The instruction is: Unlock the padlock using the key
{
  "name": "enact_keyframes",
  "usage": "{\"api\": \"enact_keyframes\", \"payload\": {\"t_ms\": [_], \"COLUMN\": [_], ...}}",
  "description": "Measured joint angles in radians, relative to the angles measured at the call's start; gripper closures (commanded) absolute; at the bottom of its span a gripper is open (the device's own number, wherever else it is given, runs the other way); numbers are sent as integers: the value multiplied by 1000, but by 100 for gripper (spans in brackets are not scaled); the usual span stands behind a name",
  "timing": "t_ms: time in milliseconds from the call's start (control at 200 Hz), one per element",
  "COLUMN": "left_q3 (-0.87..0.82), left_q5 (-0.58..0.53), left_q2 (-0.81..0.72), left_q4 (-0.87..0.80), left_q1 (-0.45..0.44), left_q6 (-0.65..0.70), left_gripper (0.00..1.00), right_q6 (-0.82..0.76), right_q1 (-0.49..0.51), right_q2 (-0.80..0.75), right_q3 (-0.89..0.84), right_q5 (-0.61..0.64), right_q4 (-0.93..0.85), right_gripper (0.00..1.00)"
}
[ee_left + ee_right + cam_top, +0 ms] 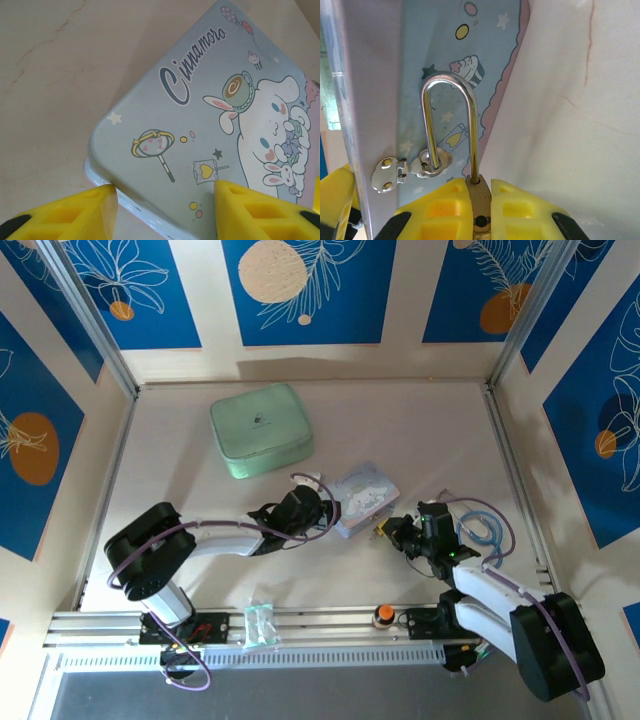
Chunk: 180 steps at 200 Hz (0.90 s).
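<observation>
The pale blue cartoon tin (365, 495) lies mid-table. My left gripper (165, 192) is open at its near corner: one yellow finger (95, 205) touches the tin's rim (102, 177), the other reaches over the lid (200, 115). The brass padlock (481, 200) is pinched between the fingers of my right gripper (480, 186), at the tin's right side (392, 530). Its silver shackle (447, 82) rises from the body and loops down through the ring of the tin's hasp (427, 162). The key is out of view.
A mint green case (260, 430) sits at the back left. An orange knob (383, 615) and a small clear packet (259, 623) rest on the front rail. A blue cable coil (483, 525) lies beside the right arm. Panelled walls enclose the table.
</observation>
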Motion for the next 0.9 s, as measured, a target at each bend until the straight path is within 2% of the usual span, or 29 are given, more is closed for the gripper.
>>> {"api": "enact_keyframes", "payload": {"t_ms": [115,470,675,785,900], "left_q3": [1,-10,-11,-18,-20], "left_q5": [1,0,2,7,8], "left_q2": [0,0,0,-1,-8], "left_q4": [1,21,25,37,31], "left_q1": [0,0,0,-2,-5], "left_q6": [-1,-1,-1,-1,-1], "left_gripper": [49,49,49,49,49], "right_q6": [11,154,204,213,217], "right_q1": [6,128,88,74,102], "right_q2": [2,35,-80,-90,-78], "right_q3": [-1,0,-48,-50,-43], "right_q5": [-1,153,143,133,152], "right_q4": [6,49,36,35,28], "right_gripper": [100,100,100,100,100]}}
